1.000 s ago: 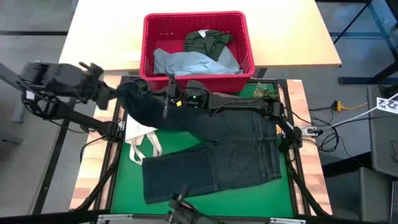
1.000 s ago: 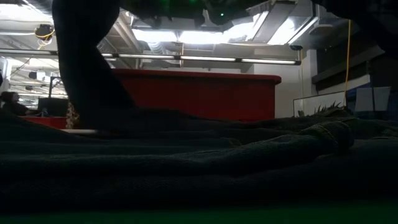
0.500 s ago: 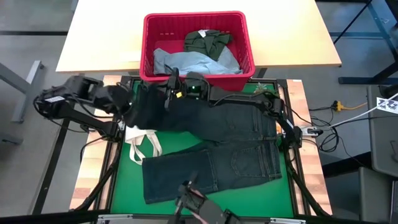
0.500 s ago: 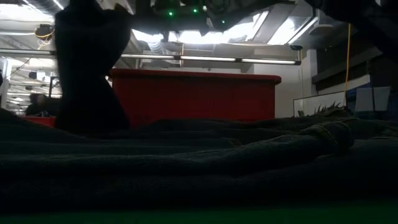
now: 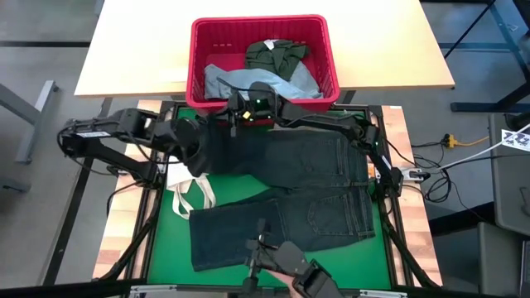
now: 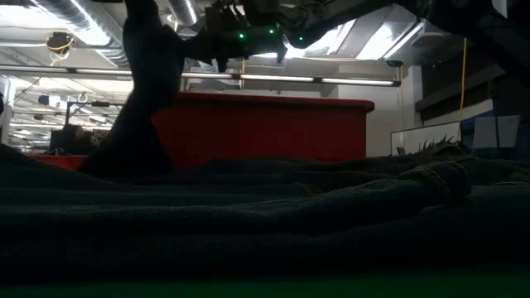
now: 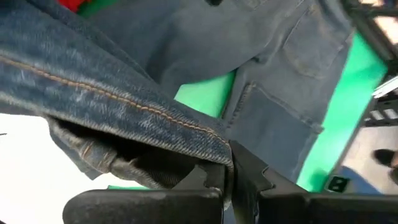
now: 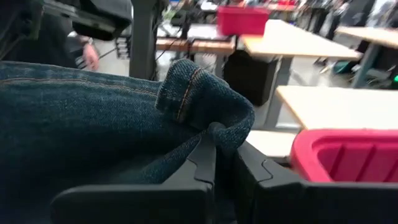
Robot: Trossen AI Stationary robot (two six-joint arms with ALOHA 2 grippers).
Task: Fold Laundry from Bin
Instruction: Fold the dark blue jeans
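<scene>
The dark navy jeans [image 5: 290, 186] are lying spread across the green mat [image 5: 166, 248] on the near table, one leg stretched flat toward the near left, the other leg being lifted and carried to the right, away from the left edge of the mat. Both grippers are gripping this raised leg. The left gripper [image 5: 192, 136] is pinching the hem at the far left of the mat, its fingers [image 7: 214, 180] clamped tight on a stitched denim edge in the left wrist view. The right gripper [image 5: 236, 112] is holding the same leg a little farther right, just in front of the bin's near wall, its fingers [image 8: 205, 158] squeezed together on a rolled fold of denim in the right wrist view. In the low view the lifted cloth is hanging as a dark column at the left, with the rest of the jeans filling the foreground.

The red bin [image 5: 199, 58] is sitting on the pale table beyond the mat, holding the light blue jeans [image 5: 248, 83] at its near left and the dark olive-green piece [image 5: 277, 54] at its far right. A white tote bag [image 5: 192, 189] with looped straps is lying on the left part of the mat, partly under the raised leg.
</scene>
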